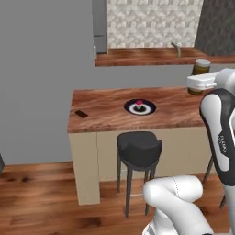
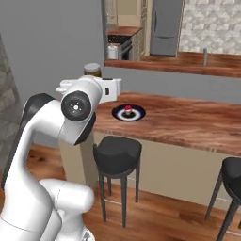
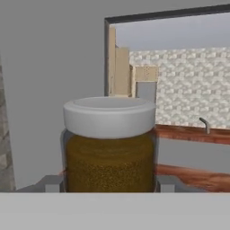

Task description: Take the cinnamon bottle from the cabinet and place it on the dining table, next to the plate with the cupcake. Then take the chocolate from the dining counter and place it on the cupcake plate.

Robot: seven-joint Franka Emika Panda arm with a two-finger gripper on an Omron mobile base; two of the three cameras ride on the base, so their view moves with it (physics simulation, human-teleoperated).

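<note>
Cinnamon bottle (image 3: pixel 109 143) clamped upright in gripper (image 3: pixel 109 183).
Held up in front of dining table; cupcake plate (image 1: pixel 148 110) mid-table, chocolate (image 1: pixel 81 114) near left edge.

The arm is raised from the base in a tall bend, with the dark-jointed elbow held high and the forearm carried roughly level. The hand is pointed forward, and the wrist is kept about horizontal. The gripper (image 3: pixel 110 182) is closed on the cinnamon bottle (image 3: pixel 110 143), which is held upright between the fingers (image 3: pixel 53 183), one finger pressed against each side of the jar's lower body. The lid is carried above the fingers. In the left base view the gripper (image 1: pixel 198 82) is seen as a white block with the jar clasped at its far end.
</note>
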